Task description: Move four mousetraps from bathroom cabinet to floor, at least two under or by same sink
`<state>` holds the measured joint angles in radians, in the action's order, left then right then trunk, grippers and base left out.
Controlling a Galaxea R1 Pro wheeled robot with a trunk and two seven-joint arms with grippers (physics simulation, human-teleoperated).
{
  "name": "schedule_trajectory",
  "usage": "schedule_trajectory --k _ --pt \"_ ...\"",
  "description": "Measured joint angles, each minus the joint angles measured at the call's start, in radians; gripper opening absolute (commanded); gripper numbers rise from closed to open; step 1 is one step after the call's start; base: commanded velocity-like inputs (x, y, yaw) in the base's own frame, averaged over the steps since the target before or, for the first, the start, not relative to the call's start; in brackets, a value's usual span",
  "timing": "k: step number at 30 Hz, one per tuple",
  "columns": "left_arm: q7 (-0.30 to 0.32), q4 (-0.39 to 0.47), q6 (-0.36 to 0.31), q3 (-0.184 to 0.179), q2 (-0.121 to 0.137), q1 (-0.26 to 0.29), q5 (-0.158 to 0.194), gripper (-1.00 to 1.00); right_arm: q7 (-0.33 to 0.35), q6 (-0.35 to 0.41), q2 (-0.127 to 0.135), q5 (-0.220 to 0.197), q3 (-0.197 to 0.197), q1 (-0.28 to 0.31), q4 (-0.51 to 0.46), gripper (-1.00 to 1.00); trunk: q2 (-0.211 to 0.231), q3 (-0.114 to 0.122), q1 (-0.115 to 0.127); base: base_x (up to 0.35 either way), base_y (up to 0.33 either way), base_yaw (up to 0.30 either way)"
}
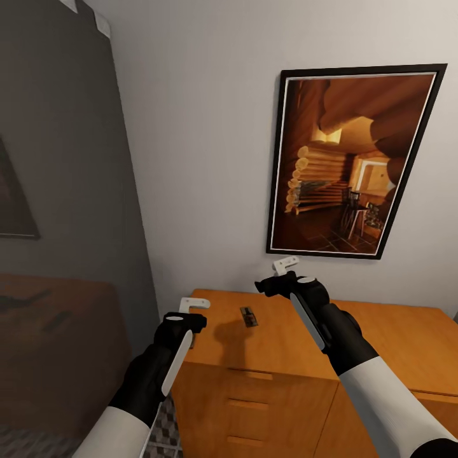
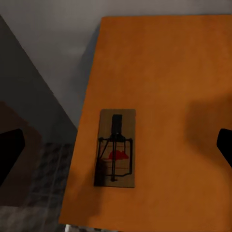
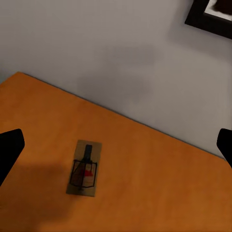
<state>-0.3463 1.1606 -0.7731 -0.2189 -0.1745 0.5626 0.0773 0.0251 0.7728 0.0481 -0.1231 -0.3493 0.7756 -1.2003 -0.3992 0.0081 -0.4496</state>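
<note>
One mousetrap lies flat mid-frame on the cabinet surface. Left gripper and right gripper hover, jaws open; descend squarely, pinching its long edges.

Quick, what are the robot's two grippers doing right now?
Left gripper: open, holding nothing, above the cabinet top near the mousetrap.
Right gripper: open, holding nothing.

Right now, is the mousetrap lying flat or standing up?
Lying flat. The mousetrap rests face up on the cabinet top, its wire and red spot showing; neither hand touches it.
</note>
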Motion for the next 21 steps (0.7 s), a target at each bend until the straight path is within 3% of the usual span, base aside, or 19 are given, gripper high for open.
schedule_trajectory --k 21 --pt "0.0 0.0 0.0 -0.001 0.0 0.0 -0.004 1.0 0.0 0.0 0.0 0.0 0.0 0.0 0.0 1.0 0.0 0.0 0.0 0.027 0.052 0.0"
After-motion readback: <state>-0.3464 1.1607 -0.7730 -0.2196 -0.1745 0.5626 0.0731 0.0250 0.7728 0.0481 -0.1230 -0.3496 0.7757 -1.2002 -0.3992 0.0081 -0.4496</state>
